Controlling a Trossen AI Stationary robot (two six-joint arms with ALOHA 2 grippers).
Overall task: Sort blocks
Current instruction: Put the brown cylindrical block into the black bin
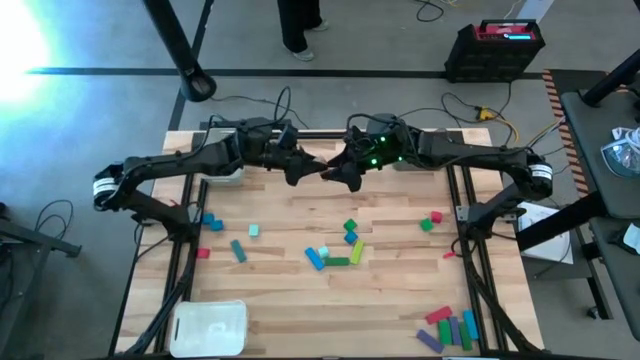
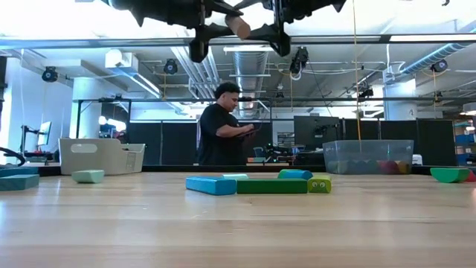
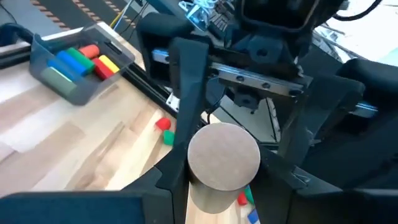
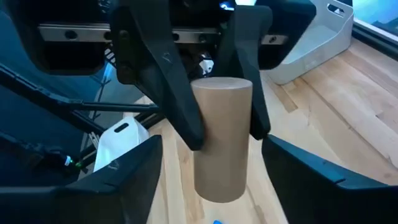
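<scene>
Left gripper (image 1: 298, 163) is held above the table's far-centre, clamped on a tan wooden cylinder (image 4: 221, 137). Just right of the cylinder, the right gripper (image 1: 347, 172) faces it with its fingers spread to either side and not visibly pressing. The blocks (image 1: 335, 255) lie scattered on the table (image 1: 400, 290) well below the cylinder and none is held, so sorting appears not yet in hand. Judged next: dispose of the cylinder, then lower a freed gripper onto one block.
</scene>
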